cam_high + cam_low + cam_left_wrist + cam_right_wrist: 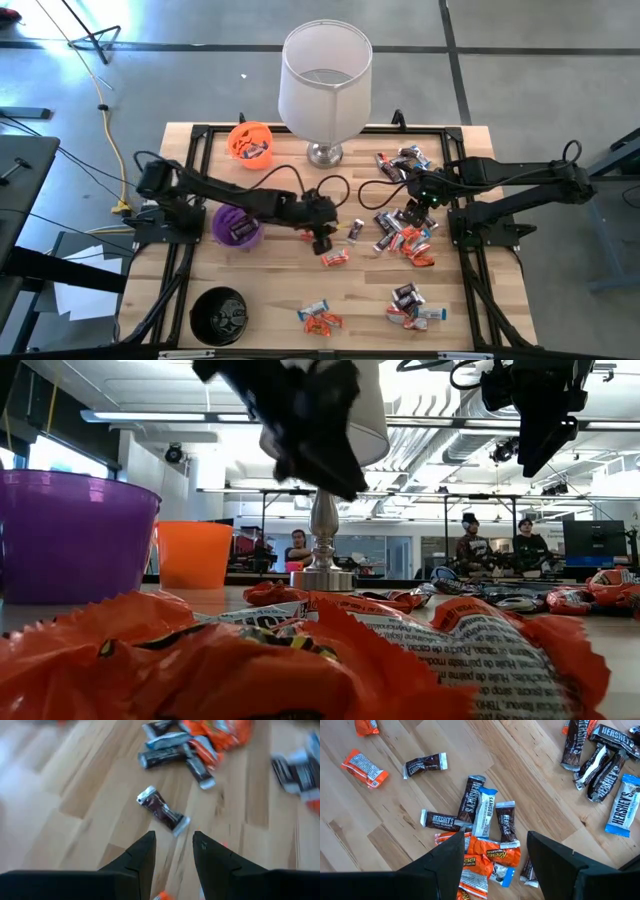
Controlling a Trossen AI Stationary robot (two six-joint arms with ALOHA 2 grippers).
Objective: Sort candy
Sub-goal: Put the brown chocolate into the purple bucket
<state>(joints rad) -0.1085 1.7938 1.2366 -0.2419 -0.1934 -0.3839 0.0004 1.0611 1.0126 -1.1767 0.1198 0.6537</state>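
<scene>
Candy in orange, dark brown and silver-blue wrappers lies loose on the wooden table, with the main pile (405,235) right of centre. My left gripper (322,240) hovers open at mid-table, empty. A single dark brown candy (162,811) lies flat on the wood just beyond its fingertips (174,836), and an orange candy (335,259) lies on the near side of it. My right gripper (428,205) hangs open above the pile; between its fingers (492,837) I see orange candy (490,856) lying far below on the table.
A purple cup (237,226) holding candy stands left of my left gripper. An orange cup (250,140) sits at the far left and a black cup (220,312) at the near left. A white-shaded lamp (325,80) stands at the far middle. More candy (412,306) lies near the front edge.
</scene>
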